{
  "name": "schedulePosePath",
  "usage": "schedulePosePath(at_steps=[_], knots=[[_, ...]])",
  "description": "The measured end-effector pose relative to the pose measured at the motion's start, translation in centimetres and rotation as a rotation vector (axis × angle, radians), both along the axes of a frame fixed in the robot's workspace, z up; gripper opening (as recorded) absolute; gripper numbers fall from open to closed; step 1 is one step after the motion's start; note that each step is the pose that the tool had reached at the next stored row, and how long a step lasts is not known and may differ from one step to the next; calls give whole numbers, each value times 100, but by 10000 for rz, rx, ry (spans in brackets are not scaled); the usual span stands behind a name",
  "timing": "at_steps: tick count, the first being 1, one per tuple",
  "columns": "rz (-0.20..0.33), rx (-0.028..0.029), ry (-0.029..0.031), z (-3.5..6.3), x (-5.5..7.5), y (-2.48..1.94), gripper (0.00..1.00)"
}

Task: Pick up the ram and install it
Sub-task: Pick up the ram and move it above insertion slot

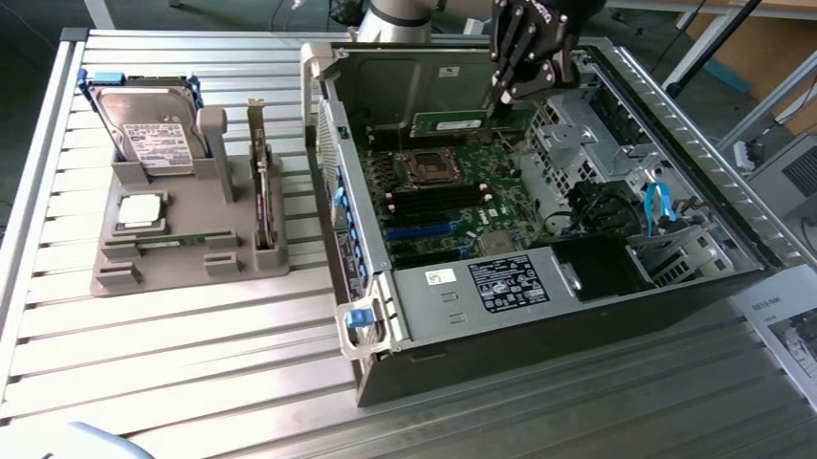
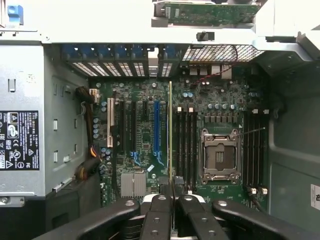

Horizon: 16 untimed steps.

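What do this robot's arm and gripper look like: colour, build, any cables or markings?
The gripper is matte black, built from jointed link bars. Its fingers are narrow, flat-sided bars, joined by round pivot pins with a dull metal sheen. Above it, the arm is a light grey, rounded tube. No cable can be made out on either, but there is white lettering on the gripper's upper body.

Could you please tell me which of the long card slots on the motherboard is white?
The white slot, closest to the power supply and farthest from the processor socket; the others are black, except one blue slot.
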<state>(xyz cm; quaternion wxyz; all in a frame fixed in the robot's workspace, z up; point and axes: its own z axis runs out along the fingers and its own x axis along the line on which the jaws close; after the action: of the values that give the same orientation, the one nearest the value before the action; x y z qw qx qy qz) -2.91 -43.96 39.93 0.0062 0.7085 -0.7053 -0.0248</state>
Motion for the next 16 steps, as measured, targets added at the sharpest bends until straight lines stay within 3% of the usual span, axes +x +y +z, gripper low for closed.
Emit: schedulePosePath(at_steps=[11, 16], knots=[[0, 0, 0, -4, 0, 155, 12], [1, 1, 0, -5, 0, 170, 12]])
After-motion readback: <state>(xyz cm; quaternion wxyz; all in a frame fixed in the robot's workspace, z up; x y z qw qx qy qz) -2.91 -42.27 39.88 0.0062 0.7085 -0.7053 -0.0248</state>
